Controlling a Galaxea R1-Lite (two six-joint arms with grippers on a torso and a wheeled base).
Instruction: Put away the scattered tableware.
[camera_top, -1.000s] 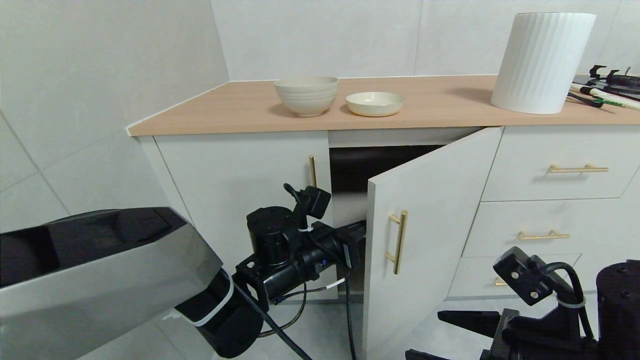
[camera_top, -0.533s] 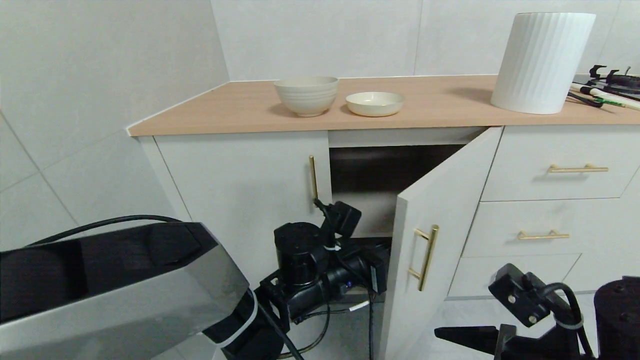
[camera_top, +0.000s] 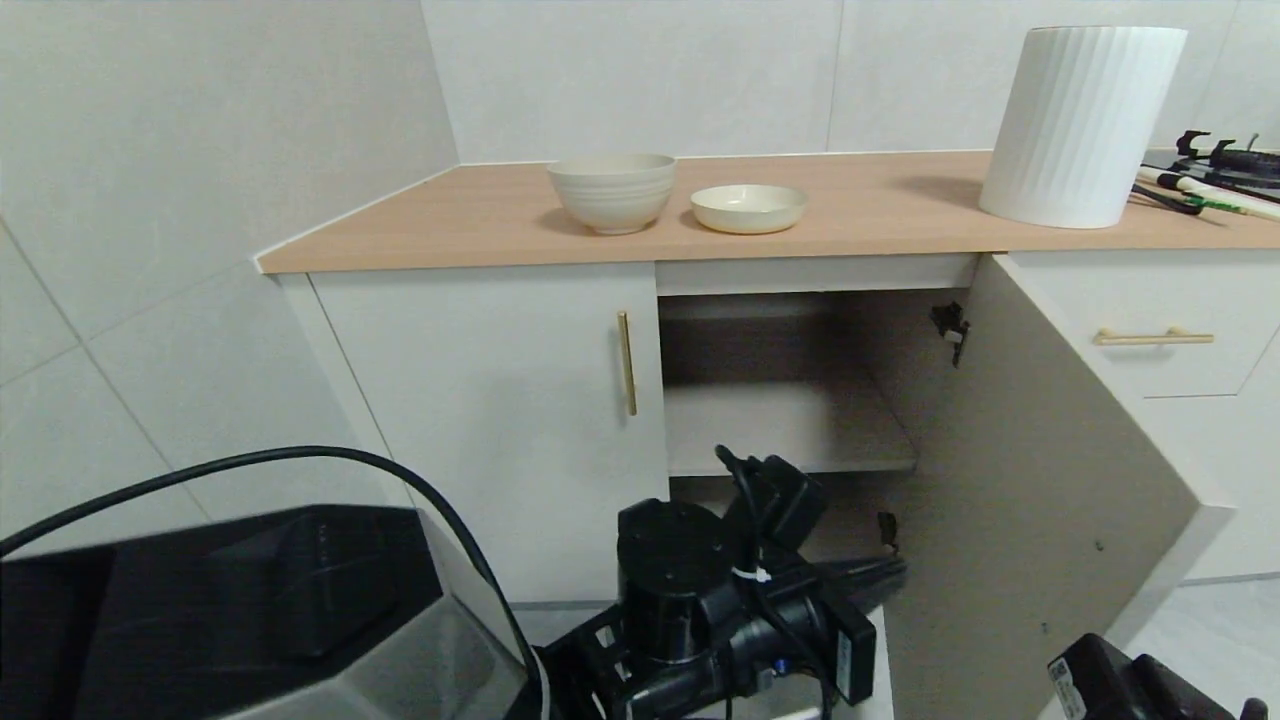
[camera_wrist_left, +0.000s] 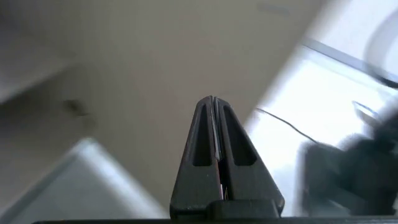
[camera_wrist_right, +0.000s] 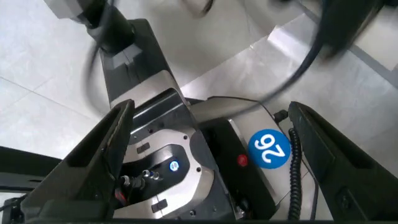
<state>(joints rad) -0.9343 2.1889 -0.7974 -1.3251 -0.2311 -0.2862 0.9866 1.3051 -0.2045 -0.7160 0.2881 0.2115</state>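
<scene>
Cream ceramic first: I see a ribbed bowl (camera_top: 612, 190) and a shallow dish (camera_top: 748, 207) side by side, just apart, on the wooden counter (camera_top: 480, 220). Both sit above the cabinet. Below them the right-hand cabinet door (camera_top: 1040, 480) stands wide open, showing a pale shelf (camera_top: 780, 430) inside. The left door (camera_top: 480, 400) is closed. Farther right on the counter stands a tall white ribbed cylinder (camera_top: 1080, 125), with some utensils (camera_top: 1205, 190) just beside it. My left pincer (camera_wrist_left: 213, 102) sits low before the open cabinet, fingers pressed together. My right pincer (camera_wrist_right: 211, 111) is up in the air, fingers spread well apart.
</scene>
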